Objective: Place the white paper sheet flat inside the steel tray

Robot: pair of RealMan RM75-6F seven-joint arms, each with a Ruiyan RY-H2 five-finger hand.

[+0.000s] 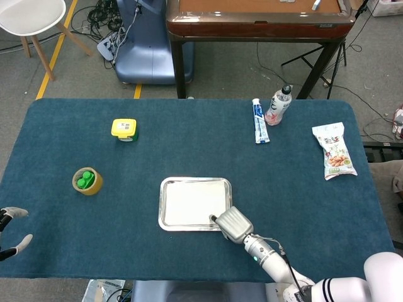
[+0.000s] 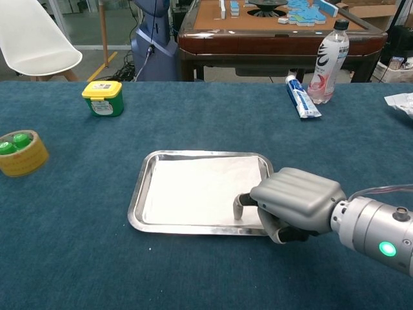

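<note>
The steel tray [image 1: 162, 204] [image 2: 139, 200] lies near the table's front middle. The white paper sheet [image 1: 192, 202] [image 2: 193, 187] lies flat inside it, covering most of its floor. My right hand [image 1: 232, 224] [image 2: 297, 203] sits at the tray's near right corner with its fingers curled in. One fingertip [image 2: 239, 208] reaches over the rim and presses down on the paper's near right part. My left hand [image 1: 12, 229] shows only at the far left edge of the head view, fingers apart, holding nothing.
A green tub with a yellow lid [image 1: 124, 129] [image 2: 103, 98] and a tape roll holding green caps [image 1: 87, 180] [image 2: 21, 153] stand to the left. A toothpaste tube [image 1: 260, 121], a water bottle [image 1: 279, 104] and a snack bag [image 1: 335, 150] lie at the back right.
</note>
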